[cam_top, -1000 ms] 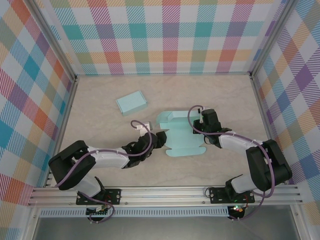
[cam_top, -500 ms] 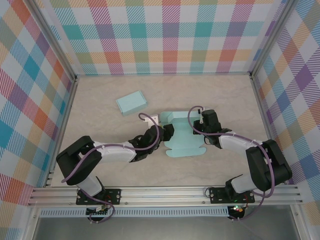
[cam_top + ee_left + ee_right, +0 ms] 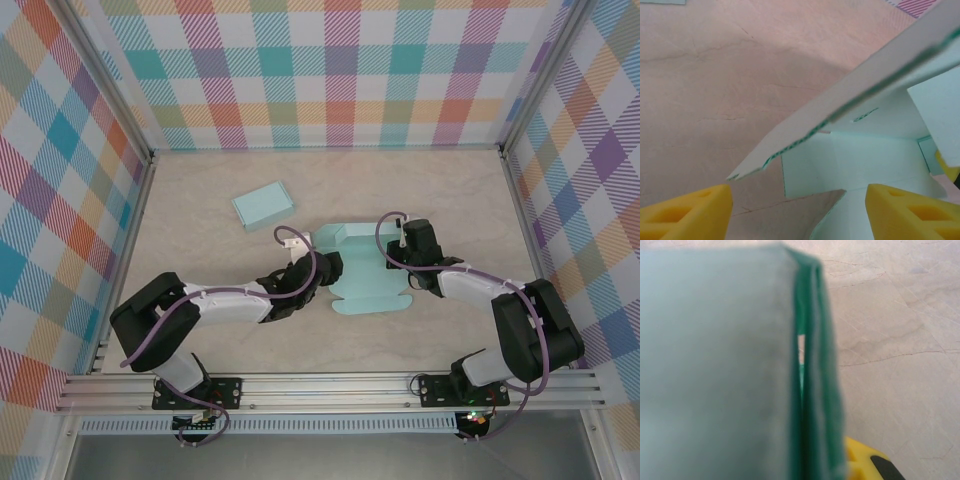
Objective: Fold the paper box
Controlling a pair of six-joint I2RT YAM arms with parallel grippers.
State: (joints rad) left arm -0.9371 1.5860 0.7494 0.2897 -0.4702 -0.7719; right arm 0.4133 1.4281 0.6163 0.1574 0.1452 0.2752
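A box (image 3: 365, 287) wall is pinched in the right gripper (image 3: 404, 243). The left gripper (image 3: 328, 268) is spread wide under a flap; most folds are left undone

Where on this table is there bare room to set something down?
Bare tabletop lies along the back wall, right of the small folded box, and at the near edge in front of the paper box. Crowded: the middle, where the left gripper and right gripper meet at that box.
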